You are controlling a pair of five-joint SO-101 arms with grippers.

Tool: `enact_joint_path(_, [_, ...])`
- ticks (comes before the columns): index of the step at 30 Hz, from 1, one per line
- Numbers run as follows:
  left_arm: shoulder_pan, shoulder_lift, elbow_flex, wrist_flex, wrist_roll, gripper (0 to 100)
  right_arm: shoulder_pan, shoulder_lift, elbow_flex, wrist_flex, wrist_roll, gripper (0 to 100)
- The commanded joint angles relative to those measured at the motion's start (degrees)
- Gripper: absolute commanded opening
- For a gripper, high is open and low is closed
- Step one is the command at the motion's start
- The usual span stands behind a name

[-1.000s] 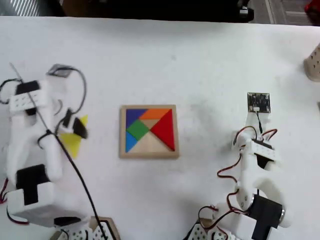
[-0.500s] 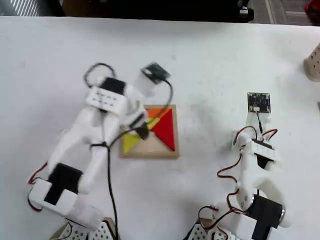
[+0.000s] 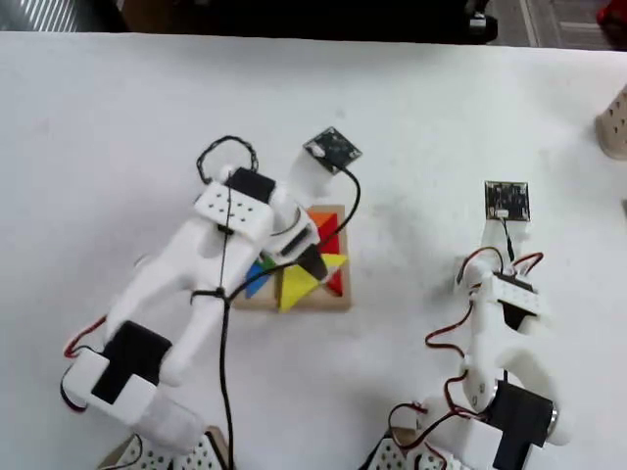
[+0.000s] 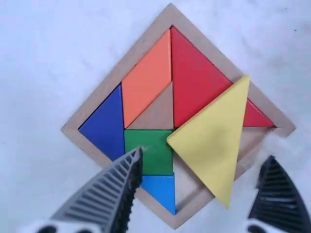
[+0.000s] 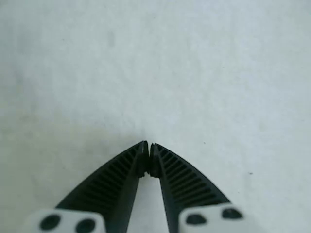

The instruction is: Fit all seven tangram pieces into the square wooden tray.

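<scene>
The white table (image 3: 470, 98) holds it all. The left arm (image 3: 167, 284) leans far over the tray (image 4: 77, 133), because that is where the pieces must go. The right arm (image 3: 495, 343) sits off to the side on bare table, well apart from the tray, likely so it is not in the way.

The tray has red, orange, blue and green pieces lying flat in it. The yellow triangle (image 4: 214, 145) is not flat in its place. It lies crooked on top, over part of the red triangle (image 4: 199, 77) and over the tray's edge. One tip seems to poke out past the rim. I think it needs a turn and a push to drop into the bare wood gap under it.

The left pincer (image 4: 204, 154) is spread wide apart and grips nothing. The yellow triangle lies between its two fingers and touches neither, as far as I can see. The right pincer (image 5: 148, 145) is closed tight together with nothing in it.
</scene>
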Motion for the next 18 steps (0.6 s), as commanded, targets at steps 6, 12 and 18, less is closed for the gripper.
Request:
enact_joint_path(6, [-9.1,-7.3,8.9,-2.7,6.5,37,0.4,-0.5,-0.2,-0.8,0.3,1.8])
enact_joint_path(12, [-23.5,-21.6,21.1,-9.9,19.7,37,0.4,-0.5,-0.2,-0.8,0.3,1.8])
enact_joint_path(18, [-32.7,-28.4,29.5,-16.4,23.0,36,0.4,-0.5,-0.2,-0.7,0.3,1.8])
